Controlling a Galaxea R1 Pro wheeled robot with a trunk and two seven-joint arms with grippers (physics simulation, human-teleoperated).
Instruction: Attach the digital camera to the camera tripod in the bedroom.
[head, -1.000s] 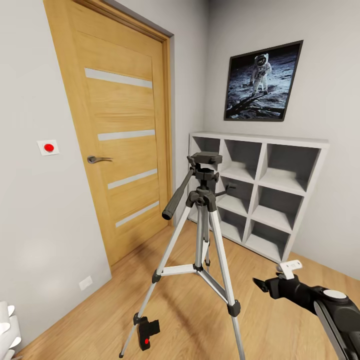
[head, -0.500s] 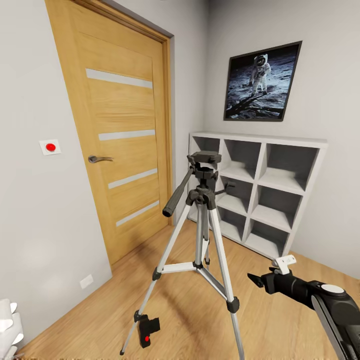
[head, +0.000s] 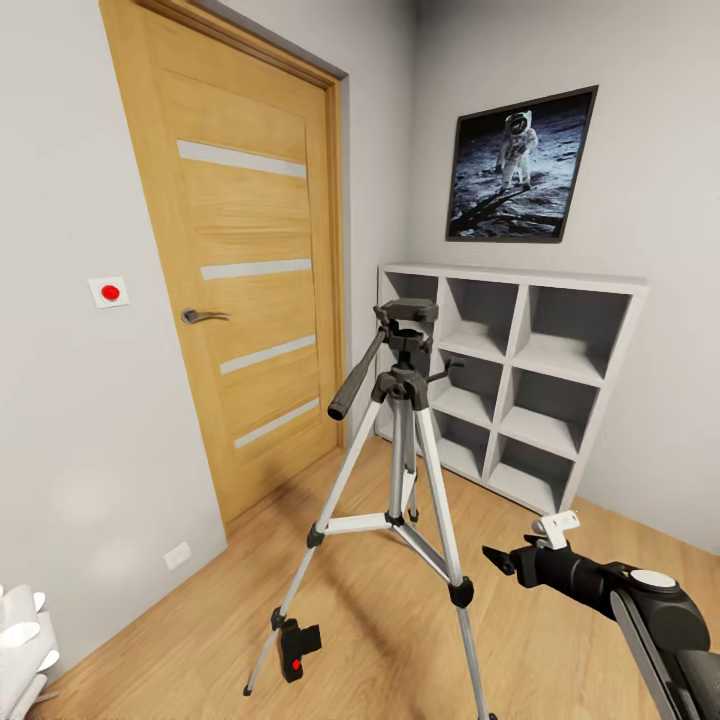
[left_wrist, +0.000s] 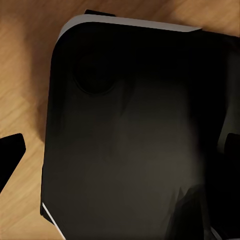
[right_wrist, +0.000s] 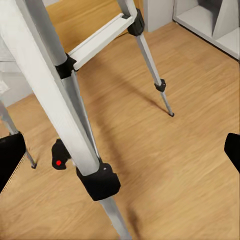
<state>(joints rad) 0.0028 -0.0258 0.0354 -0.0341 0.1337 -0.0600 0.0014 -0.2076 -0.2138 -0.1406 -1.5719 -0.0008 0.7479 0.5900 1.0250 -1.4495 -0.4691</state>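
Standing on the plank floor (head: 560, 650) in front of the door (head: 250, 270), the tripod (head: 400, 440) is the landmark for every position below. Its head (head: 406, 312) carries no load, so the mounting step is not yet done; its pan handle (head: 352, 378) slopes down toward the door side. Grey shelves (head: 520, 370) stand behind it against the wall.

The camera (head: 297, 650) lies on the floor just beside the foot of the tripod's leg on the door side. The right wrist view shows it past the nearest leg (right_wrist: 65, 115), with the red button (right_wrist: 59, 162) facing the lens. Its long axis cannot be resolved at this size.

The right gripper (head: 497, 557) hovers on the shelf side of the tripod, above floor level, pointing toward the legs. Its jaws stand apart and hold nothing. The camera lies lower than the jaws and beyond that leg, so a straight reach would probably foul the leg.

The left wrist view faces a dark robot body panel (left_wrist: 135, 130) over the floor; the left jaws' state cannot be told.

Judged from the head view, the right arm is the nearer.
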